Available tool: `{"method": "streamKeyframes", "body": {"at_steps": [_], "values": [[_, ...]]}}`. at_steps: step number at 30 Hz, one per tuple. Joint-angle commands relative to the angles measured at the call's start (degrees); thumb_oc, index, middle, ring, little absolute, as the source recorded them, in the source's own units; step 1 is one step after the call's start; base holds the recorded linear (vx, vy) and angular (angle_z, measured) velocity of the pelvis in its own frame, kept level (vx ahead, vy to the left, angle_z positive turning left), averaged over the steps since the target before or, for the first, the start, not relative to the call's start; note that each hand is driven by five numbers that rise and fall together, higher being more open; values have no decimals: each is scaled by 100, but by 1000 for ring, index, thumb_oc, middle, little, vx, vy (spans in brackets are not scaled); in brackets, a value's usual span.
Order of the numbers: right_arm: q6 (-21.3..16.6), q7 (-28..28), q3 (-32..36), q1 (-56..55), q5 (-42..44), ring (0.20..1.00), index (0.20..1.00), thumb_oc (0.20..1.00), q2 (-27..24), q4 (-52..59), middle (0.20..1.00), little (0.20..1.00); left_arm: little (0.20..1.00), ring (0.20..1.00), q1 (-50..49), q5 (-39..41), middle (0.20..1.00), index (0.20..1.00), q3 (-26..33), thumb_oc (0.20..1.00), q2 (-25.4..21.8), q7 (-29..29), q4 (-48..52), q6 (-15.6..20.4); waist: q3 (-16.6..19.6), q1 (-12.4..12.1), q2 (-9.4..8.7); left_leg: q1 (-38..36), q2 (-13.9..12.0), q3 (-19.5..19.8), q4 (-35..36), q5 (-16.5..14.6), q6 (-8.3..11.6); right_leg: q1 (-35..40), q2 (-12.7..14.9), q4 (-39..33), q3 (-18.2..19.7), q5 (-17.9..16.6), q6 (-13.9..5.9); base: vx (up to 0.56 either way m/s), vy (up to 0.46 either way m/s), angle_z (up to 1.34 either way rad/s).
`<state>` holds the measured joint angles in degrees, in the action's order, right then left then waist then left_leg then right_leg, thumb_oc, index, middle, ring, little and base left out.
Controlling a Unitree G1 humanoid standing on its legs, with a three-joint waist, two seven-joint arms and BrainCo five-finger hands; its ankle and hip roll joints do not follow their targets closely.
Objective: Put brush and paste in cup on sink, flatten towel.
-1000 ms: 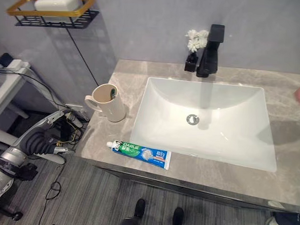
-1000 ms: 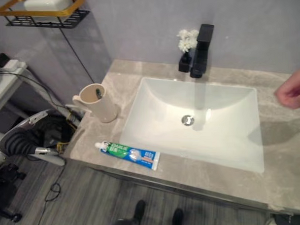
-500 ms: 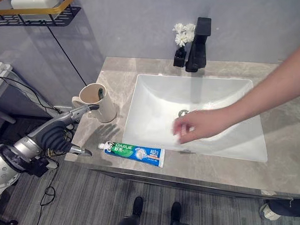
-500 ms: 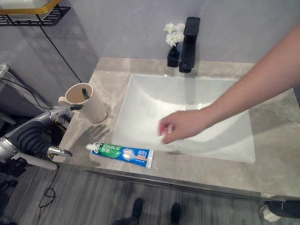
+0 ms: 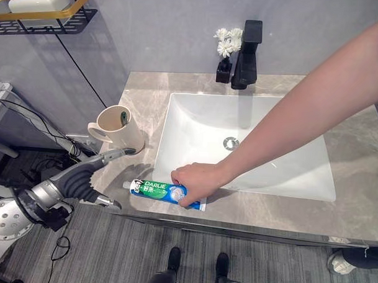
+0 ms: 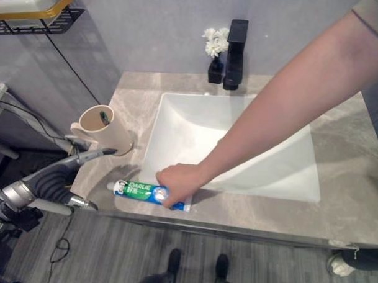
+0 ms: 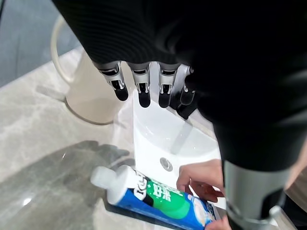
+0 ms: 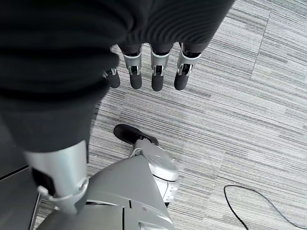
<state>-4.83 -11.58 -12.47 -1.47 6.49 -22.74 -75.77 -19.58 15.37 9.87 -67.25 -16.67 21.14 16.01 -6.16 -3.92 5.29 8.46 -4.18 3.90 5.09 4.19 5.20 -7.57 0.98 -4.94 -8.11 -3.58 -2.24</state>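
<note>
Reaching across the basin, a person's hand pins the toothpaste tube flat on the counter's front edge, prob. setting it up for pickup. Robot's left hand hovers just left of the tube, fingers straight & holding nothing, apparently waiting its turn. Right hand hangs over striped grey flooring, fingers relaxed, empty. Brush already stands in the matte cream cup w/ loop handle. Counter is veined grey stone; basin glossy white, rectangular. No towel visible.
</note>
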Motion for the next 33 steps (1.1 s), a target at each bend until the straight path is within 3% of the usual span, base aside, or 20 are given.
{"method": "streamKeyframes", "body": {"at_steps": [1,33], "values": [[19,-27,-193,2,162,1000,1000,1000,48,-13,1000,1000,1000,1000,170,253,1000,1000,135,1000,-124,68,6,114,128,93,-207,197,-151,127,-9,-54,62,-18,500,-6,304,56,-506,0,0,0],[124,-88,-120,-114,193,1000,1000,1000,157,-79,1000,1000,1000,1000,263,117,1000,1000,-16,1000,30,36,-19,-16,257,118,-287,137,-233,72,-9,-114,98,26,458,-6,292,128,-504,1,0,0]]}}
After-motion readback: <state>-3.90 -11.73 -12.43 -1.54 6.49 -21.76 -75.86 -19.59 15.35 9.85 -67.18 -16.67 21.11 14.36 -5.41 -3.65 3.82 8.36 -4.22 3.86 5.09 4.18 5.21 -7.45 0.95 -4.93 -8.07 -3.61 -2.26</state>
